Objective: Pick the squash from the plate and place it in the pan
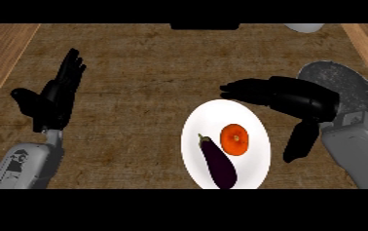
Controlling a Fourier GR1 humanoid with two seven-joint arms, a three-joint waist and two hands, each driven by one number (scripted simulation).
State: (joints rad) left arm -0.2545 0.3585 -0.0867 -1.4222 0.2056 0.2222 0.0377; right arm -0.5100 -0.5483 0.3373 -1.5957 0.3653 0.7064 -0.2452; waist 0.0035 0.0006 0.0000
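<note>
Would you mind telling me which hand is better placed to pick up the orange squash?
Right. The right hand hovers open just above the plate holding the squash, beside the pan; the left hand rests far away.

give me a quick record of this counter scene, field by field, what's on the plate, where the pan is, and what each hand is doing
plate: white, centre-right
on plate: orange squash; purple eggplant
pan: dark, right edge, partly hidden by arm
right robot hand: open, at plate's upper right, holding nothing
left robot hand: open, resting at left
squash status: on plate, not grasped
</note>
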